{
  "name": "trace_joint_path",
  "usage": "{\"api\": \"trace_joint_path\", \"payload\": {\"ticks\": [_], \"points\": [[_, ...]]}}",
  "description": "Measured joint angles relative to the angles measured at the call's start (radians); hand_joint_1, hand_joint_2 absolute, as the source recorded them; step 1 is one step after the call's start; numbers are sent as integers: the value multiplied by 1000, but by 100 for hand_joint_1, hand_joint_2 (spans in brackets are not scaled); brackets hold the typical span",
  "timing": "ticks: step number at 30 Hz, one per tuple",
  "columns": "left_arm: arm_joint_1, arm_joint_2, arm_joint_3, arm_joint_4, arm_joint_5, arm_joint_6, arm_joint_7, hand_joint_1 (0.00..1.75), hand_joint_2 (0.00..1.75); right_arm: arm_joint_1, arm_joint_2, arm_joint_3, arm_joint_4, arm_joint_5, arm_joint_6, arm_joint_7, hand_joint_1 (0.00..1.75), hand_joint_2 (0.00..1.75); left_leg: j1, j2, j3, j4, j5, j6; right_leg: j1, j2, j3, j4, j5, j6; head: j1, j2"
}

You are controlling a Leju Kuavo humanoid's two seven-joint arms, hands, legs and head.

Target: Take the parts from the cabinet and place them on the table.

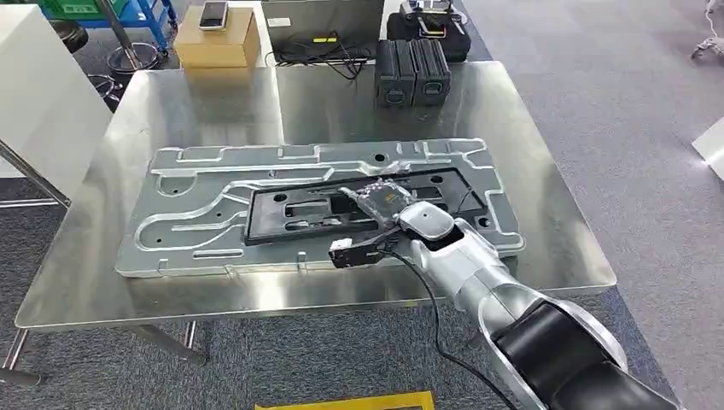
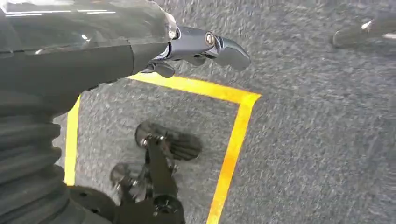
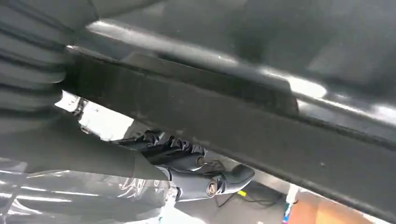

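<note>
A big silver stamped panel (image 1: 213,218) lies flat on the steel table (image 1: 546,248). On top of it lies a long black plastic frame (image 1: 290,213). My right hand (image 1: 382,200), wrapped in clear film, rests over the frame's right half. In the right wrist view the frame's black edge (image 3: 224,116) runs just past the dark fingers (image 3: 170,148), and the thumb (image 3: 210,185) stands off it; whether they grip it is unclear. My left hand (image 2: 196,46) hangs over the carpet with nothing in it.
Two black cases (image 1: 412,73) stand at the table's far edge. Behind it are a cardboard box (image 1: 216,41) and a dark device (image 1: 320,26) with cables. A white cabinet (image 1: 34,94) stands at the left. Yellow tape (image 2: 233,135) marks the floor.
</note>
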Motion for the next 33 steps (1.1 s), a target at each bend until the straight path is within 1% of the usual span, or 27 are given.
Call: {"api": "trace_joint_path", "payload": {"ticks": [1, 2, 3, 4, 5, 6, 7, 8, 9, 10, 11, 13, 14, 15, 16, 17, 19, 20, 21, 25, 26, 27, 29, 30, 31, 32, 33], "points": [[0, 0, 0, 0, -1, 1, -4, 0, 0, 2, -3, 0, 2, -15, -20, -5, 0, 0, 0, -1, 1, 1, -1, 0, 0, 0, 9, -33, 33, -2, 0, 0], [0, 0, 0, 0, -1, 3, -5, 0, 0, 2, -5, -1, 3, -38, -41, -23, 0, 0, -1, -2, 1, 3, -1, 0, 0, 0, 38, -101, 77, -6, 0, 0], [0, 0, 0, 0, -3, 3, -5, 0, 0, 2, -6, -7, 1, -80, -61, -57, 0, 0, -3, -2, 2, 4, -1, -1, 1, 0, 83, -198, 126, -13, 0, 0], [1, 0, 0, 0, -4, 3, -5, 0, 0, 3, -10, -23, -6, -148, -70, -112, 0, 0, -4, -3, 3, 4, -1, -1, 6, -1, 122, -276, 157, -23, 0, 0], [1, -5, 0, 1, -4, 3, -5, 0, 0, 6, -11, -46, -21, -217, -69, -177, 0, 0, -8, -2, 2, 5, -2, -5, 11, -3, 133, -306, 149, -28, 0, 0], [1, -5, 0, 2, -5, 4, -5, 0, 0, 13, -10, -87, -50, -317, -48, -267, 0, 0, -8, -2, 0, 6, -1, -13, 12, -3, 132, -310, 157, -25, 0, 0], [0, -5, 0, 2, -5, 4, -5, 0, 0, 22, -10, -108, -67, -370, -24, -308, 0, 0, -6, -1, 2, 5, -1, -18, 14, -1, 131, -310, 156, -27, 0, 0], [1, -5, 0, 2, -5, 4, -5, 0, 0, 39, -11, -143, -106, -471, 37, -371, 0, 0, -4, -1, 5, -1, 1, -24, 16, -1, 134, -311, 157, -32, 0, 0], [1, -5, 0, 2, -6, 4, -4, 0, 0, 59, -15, -167, -149, -549, 92, -410, 0, 0, -9, -2, 9, -4, 2, -30, 7, -1, 138, -324, 163, -38, 0, 0], [2, -1, 0, 1, -5, 4, -3, 0, 0, 79, -16, -190, -205, -641, 157, -442, 0, 0, -6, -3, 2, 11, -9, -33, 1, -5, 145, -331, 170, -39, 0, 0], [2, -2, 0, 2, -4, 3, -1, 0, 0, 96, -19, -207, -264, -736, 220, -458, 0, 0, -7, -2, -12, 49, -41, -40, -1, -4, 146, -335, 172, -44, 0, 0], [2, -1, 0, 2, 0, 3, 5, 0, 0, 133, -34, -231, -395, -952, 349, -461, 0, 0, 1, -2, -79, 210, -129, -48, 0, -5, 145, -334, 172, -47, 0, 0], [2, 0, 0, 2, 4, 4, 8, 0, 0, 151, -47, -241, -457, -1053, 399, -460, 0, 0, 2, -2, -110, 283, -157, -51, 0, -6, 145, -333, 172, -47, 0, 0], [3, 0, 0, 2, 8, 6, 11, 0, 0, 170, -59, -251, -514, -1135, 431, -454, 0, 0, 3, -2, -125, 319, -161, -53, 0, -7, 145, -333, 172, -46, 0, 0], [4, 0, 0, 2, 11, 7, 13, 0, 0, 189, -72, -262, -571, -1217, 461, -449, 0, 0, 6, -1, -116, 304, -144, -55, -1, -6, 146, -333, 171, -45, 0, 0], [4, 0, 0, 2, 11, 8, 15, 0, 0, 200, -82, -273, -619, -1289, 486, -448, 0, 0, 9, -1, -87, 250, -113, -56, -2, -5, 146, -331, 169, -43, 0, 0], [4, 1, 1, 2, 16, 13, 15, 0, 0, 232, -109, -299, -728, -1393, 518, -443, 0, 0, 13, -2, 11, 64, -25, -56, -5, -2, 152, -325, 163, -32, 0, 0], [4, 1, 2, 2, 20, 14, 16, 0, 0, 252, -124, -314, -783, -1431, 526, -443, 0, 0, 13, -4, 37, 16, -35, -54, -4, -2, 151, -322, 158, -25, 0, 0], [3, 1, 2, 2, 22, 14, 16, 0, 0, 272, -151, -339, -857, -1471, 527, -446, 0, 0, 7, -6, 42, 2, -34, -43, 2, -3, 145, -315, 156, -20, 0, 0], [12, 0, 6, 2, 42, 13, 16, 0, 0, 387, -212, -469, -1116, -1418, 416, -483, 0, 0, 4, -9, 40, 4, -35, -13, -1, -5, 151, -323, 155, 3, 0, 0], [12, -2, 8, 2, 50, 12, 14, 0, 0, 418, -224, -503, -1164, -1384, 386, -484, 0, 0, 8, -9, 42, -1, -32, -8, -7, -2, 147, -303, 137, 9, 0, 0], [12, -3, 11, 2, 54, 8, 13, 0, 0, 448, -235, -542, -1221, -1343, 351, -484, 0, 0, 8, -8, 42, -2, -32, -3, -5, -3, 123, -255, 104, 12, 0, 0], [12, -4, 22, 2, 66, 3, 8, 0, 0, 533, -249, -635, -1328, -1263, 283, -483, 0, 0, 6, -10, 40, -1, -34, 5, -6, -3, 46, -95, 27, 17, 0, 0], [15, -4, 27, 2, 69, 2, 7, 0, 0, 573, -252, -678, -1359, -1237, 261, -483, 0, 0, 3, -10, 40, 1, -31, 7, -6, -3, 11, -29, 6, 17, 0, 0], [18, -5, 29, 2, 71, 2, 7, 0, 0, 611, -253, -716, -1383, -1222, 251, -484, 0, 0, 0, -9, 40, 1, -31, 8, -6, -3, -3, -7, 7, 15, 0, 0], [19, -6, 31, 2, 74, 2, 6, 0, 0, 646, -253, -756, -1406, -1202, 241, -485, 0, 0, -3, -9, 40, 2, -32, 8, -6, -3, 8, -38, 33, 11, 0, 0], [18, -7, 32, 2, 76, 2, 6, 0, 0, 683, -253, -791, -1427, -1171, 222, -485, 0, 0, -7, -9, 40, 2, -32, 8, -4, -3, 45, -112, 77, 4, 0, 0]]}}
